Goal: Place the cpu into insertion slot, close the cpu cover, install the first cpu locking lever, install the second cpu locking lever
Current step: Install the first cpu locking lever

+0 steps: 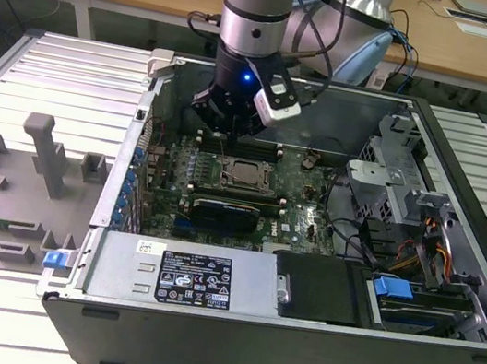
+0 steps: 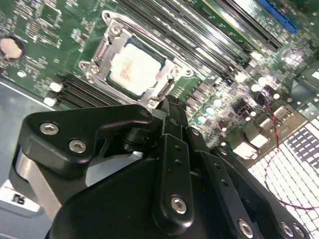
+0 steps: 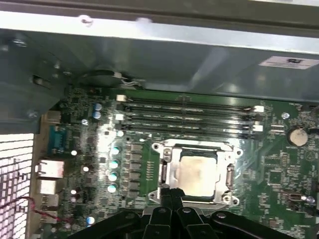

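Okay, gripper (image 2: 168, 102) fingers are pressed together with nothing visible between them, tip at a corner of the insertion slot (image 1: 246, 175) on the green motherboard (image 1: 313, 169). Touching or hovering, cannot tell. The cpu (image 2: 135, 67) sits in the slot, and the cpu cover (image 3: 172, 172) looks flat down around it. Lever positions: cannot tell. Risk, as I judge it: the tip slips off the frame edge and scrapes nearby board parts, or a sideways push shifts the cover. The white label (image 1: 197, 279) on the near metal shroud (image 1: 117, 264) and the sticker (image 3: 289, 61) on the far case wall (image 3: 164, 55) carry print I can't make out.
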Available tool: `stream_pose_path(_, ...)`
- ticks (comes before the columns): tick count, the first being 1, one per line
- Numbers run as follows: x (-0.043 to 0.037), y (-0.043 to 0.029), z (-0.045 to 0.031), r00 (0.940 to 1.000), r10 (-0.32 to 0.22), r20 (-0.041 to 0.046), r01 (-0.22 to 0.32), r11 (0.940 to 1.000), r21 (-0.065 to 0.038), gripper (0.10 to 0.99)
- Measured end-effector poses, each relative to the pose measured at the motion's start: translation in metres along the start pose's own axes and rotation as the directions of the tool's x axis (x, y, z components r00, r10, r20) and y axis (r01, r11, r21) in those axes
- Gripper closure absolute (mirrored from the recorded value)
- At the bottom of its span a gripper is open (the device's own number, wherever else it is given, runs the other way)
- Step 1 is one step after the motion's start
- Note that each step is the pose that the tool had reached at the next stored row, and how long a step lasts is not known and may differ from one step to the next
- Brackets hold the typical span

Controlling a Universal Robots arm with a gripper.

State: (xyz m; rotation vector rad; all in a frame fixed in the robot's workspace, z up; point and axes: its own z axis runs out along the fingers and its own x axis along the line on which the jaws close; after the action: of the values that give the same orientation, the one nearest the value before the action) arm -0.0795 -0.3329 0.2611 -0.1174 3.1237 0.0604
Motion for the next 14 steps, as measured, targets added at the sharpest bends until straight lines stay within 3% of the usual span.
stream_pose_path(5,0.0152,0.0014,-0.0001,1.0,0.0,0.0001,0.0,1.0,0.0,0.98)
stream_pose_path(14,0.0279,0.0076,0.0002,1.0,0.0,0.0001,0.0,1.0,0.0,0.98)
